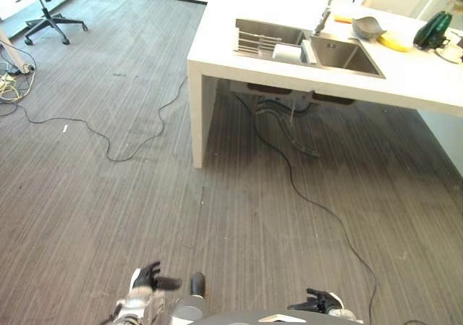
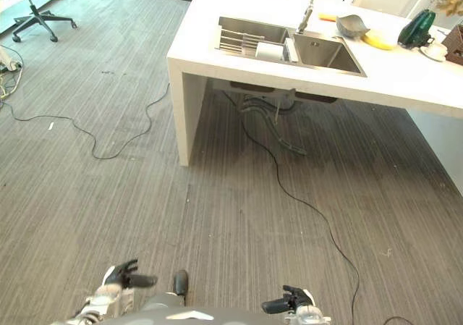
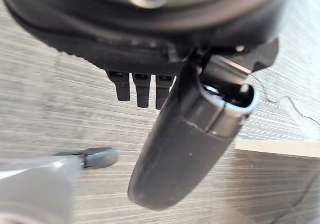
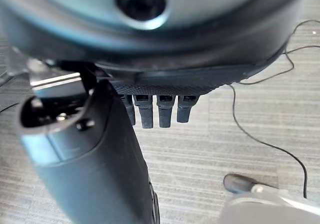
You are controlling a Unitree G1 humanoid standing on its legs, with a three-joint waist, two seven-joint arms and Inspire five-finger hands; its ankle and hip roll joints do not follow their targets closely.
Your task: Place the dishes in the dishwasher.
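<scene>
Floor: grey striped carpet (image 1: pixel 145 216) fills the lower frame, crossed by a black cable (image 1: pixel 318 202).
Left hand (image 1: pixel 148 278): bottom left, fingers straight and relaxed, holding nothing.
Right hand (image 1: pixel 322 302): bottom right, fingers likewise loose and empty.
Bench (image 1: pixel 217 57): white, upper right, well apart from both hands.
Sink (image 1: pixel 340 56): set in the bench, a rack (image 1: pixel 253 44) in its left basin.
Dishes: grey bowl (image 1: pixel 367 27) just behind the sink, up and right of the hands; right hand likely nearer.

A grey striped carpet floor (image 1: pixel 145 195) is stretching beneath a white counter (image 1: pixel 405 86), with a black swivel office chair (image 1: pixel 47 6) standing well apart.
</scene>
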